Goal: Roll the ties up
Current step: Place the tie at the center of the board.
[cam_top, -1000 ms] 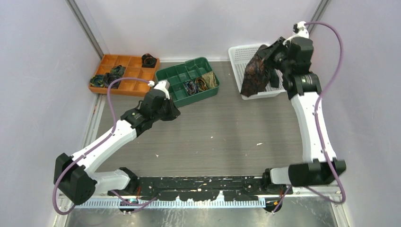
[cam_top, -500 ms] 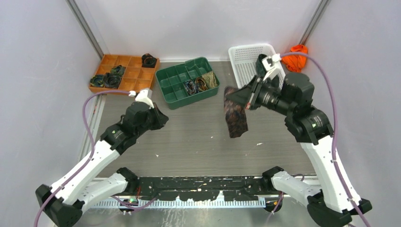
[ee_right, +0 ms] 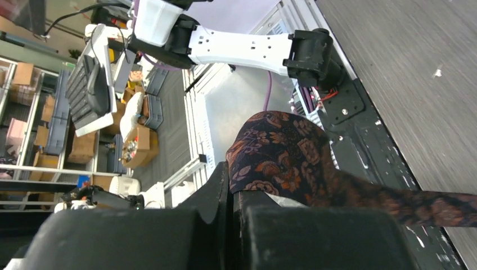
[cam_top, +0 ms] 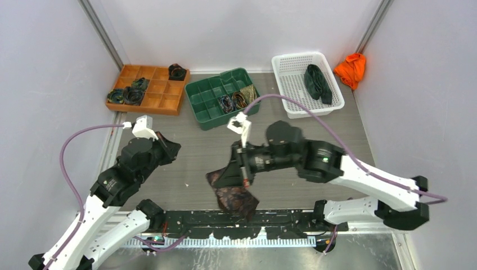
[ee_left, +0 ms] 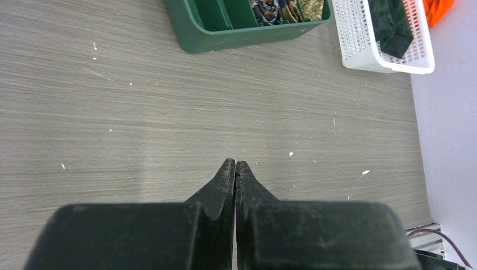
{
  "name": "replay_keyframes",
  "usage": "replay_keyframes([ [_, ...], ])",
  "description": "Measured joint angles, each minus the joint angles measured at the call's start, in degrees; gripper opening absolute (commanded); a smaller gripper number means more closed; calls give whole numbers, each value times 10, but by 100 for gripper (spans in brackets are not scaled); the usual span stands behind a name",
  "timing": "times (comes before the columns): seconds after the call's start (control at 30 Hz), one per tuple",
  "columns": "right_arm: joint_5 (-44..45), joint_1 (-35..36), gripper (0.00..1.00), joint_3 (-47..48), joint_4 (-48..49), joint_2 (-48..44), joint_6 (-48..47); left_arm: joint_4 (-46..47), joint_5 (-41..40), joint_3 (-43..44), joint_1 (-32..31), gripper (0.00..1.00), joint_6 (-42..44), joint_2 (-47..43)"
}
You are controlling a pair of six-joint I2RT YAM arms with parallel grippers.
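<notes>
Right tool (ee_right: pixel 232 188) grips 1 brown tie (ee_right: pixel 281 152); basket (cam_top: pixel 298 56) holds 1 dark tie (cam_top: pixel 318 83).

This is a robotics lab test cell. Plain pale walls (cam_top: pixel 50 84) on aluminium posts (cam_top: pixel 104 34) box in a grey wood-grain table (cam_top: pixel 197 152). Two white robot arms (cam_top: pixel 365 180) are bolted to a black rail (cam_top: pixel 281 216) at its near edge. Beyond it, the right wrist view shows cardboard boxes (ee_right: pixel 84 147) and grey storage bins (ee_right: pixel 153 112).
</notes>
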Motion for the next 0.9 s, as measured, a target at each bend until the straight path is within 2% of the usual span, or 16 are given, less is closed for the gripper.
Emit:
replay_keyframes([
  [0.07, 7, 30, 1, -1, 30, 35, 4, -11, -3, 0, 0, 0, 0, -4],
  [0.2, 42, 35, 1, -32, 90, 93, 19, -36, -11, 5, 0, 0, 1, -10],
  [0.4, 147, 12, 1, -36, 72, 103, 5, -52, -26, 15, 0, 0, 6, -21],
  [0.57, 223, -90, 1, -37, 41, 69, 0, -47, -24, 17, 0, 0, 14, -2],
  [0.73, 221, -225, 1, -122, 31, 17, 1, -19, -5, 16, 0, 0, 16, 52],
  [0.9, 188, -273, 1, -165, 3, 11, -4, 50, 51, 2, -4, 0, 11, 99],
])
